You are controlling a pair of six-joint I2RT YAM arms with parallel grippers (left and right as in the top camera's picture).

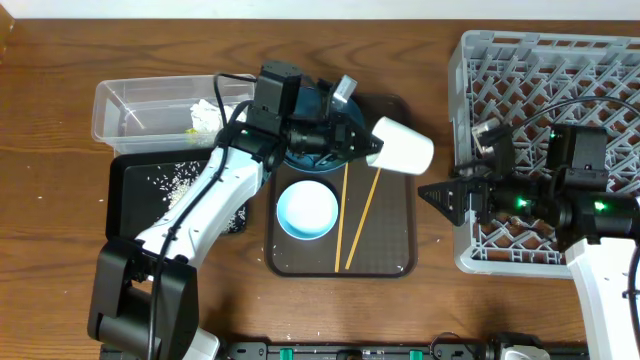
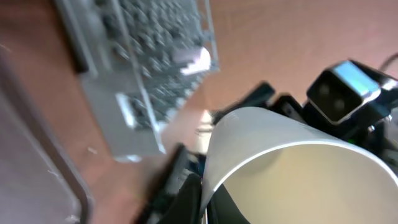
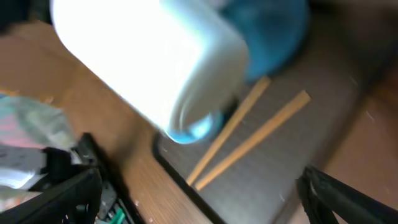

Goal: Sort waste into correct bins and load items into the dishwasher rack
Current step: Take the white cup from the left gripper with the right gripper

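The left claw [image 1: 368, 150] is clamped on the rim of the cream cup [image 1: 405, 148] and holds it tipped sideways, off the brown wooden worktop [image 1: 60, 250], just left of the large square grey plastic lattice rack [image 1: 545, 60]. The right claw [image 1: 430, 192], spread wide apart, hovers at the rack's left wall.

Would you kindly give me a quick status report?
Left tool shut on cream cup, held sideways. Right tool open, empty, at rack's left edge. Cup between tools.
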